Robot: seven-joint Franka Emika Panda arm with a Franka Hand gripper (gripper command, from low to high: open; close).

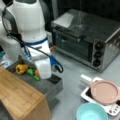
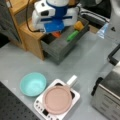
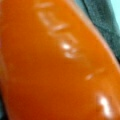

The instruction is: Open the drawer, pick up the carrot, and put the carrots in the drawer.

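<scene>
The dark-grey drawer (image 1: 51,88) (image 2: 59,51) of the wooden-topped cabinet (image 1: 20,97) stands pulled open in both front views. The orange carrot (image 1: 37,72) (image 2: 57,34) is held in my gripper (image 1: 42,74) (image 2: 56,30), which reaches down into the drawer. In the wrist view the carrot (image 3: 55,62) fills nearly the whole picture, with a strip of dark drawer at the upper right. My fingers are hidden by the hand and the carrot.
A yellow pepper (image 1: 21,68) (image 2: 78,25) and a green cucumber (image 1: 32,73) (image 2: 72,36) lie in the drawer. A silver toaster oven (image 1: 85,37), a pink pan (image 1: 104,92) on a white cooktop and a teal bowl (image 1: 91,112) stand on the grey table.
</scene>
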